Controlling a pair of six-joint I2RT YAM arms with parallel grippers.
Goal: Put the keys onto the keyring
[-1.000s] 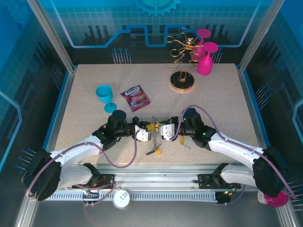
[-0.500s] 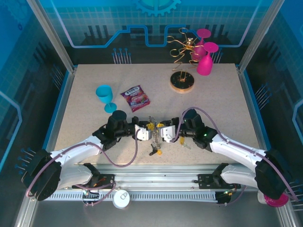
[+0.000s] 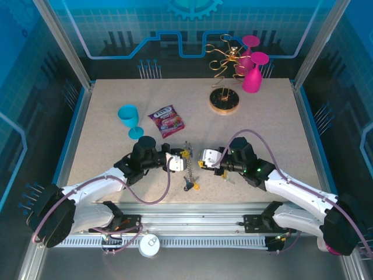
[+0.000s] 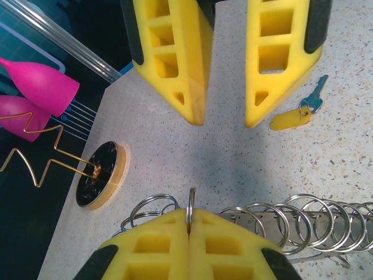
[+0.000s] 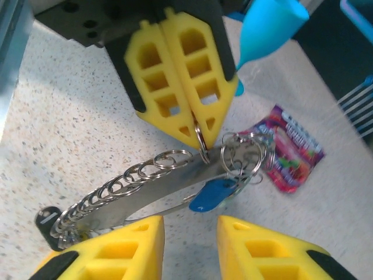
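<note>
- Blue circuit-patterned walls (image 3: pixel 145 32) enclose the speckled beige table (image 3: pixel 274 134).
- We see the left gripper (image 3: pixel 183 157) pinching a ring of the keyring (image 3: pixel 189 170), at front centre.
- The right gripper (image 3: pixel 201 160) stands spread just beside it.

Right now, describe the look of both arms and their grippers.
The left arm and right arm have white shells, black joints and purple-grey cables. The left gripper and right gripper have white bodies; their fingers are yellow wedges with rectangular cut-outs, backed in black.

bright, even light; soft shadows on the table (image 3: pixel 268 128); close-ups slightly blurred.
</note>
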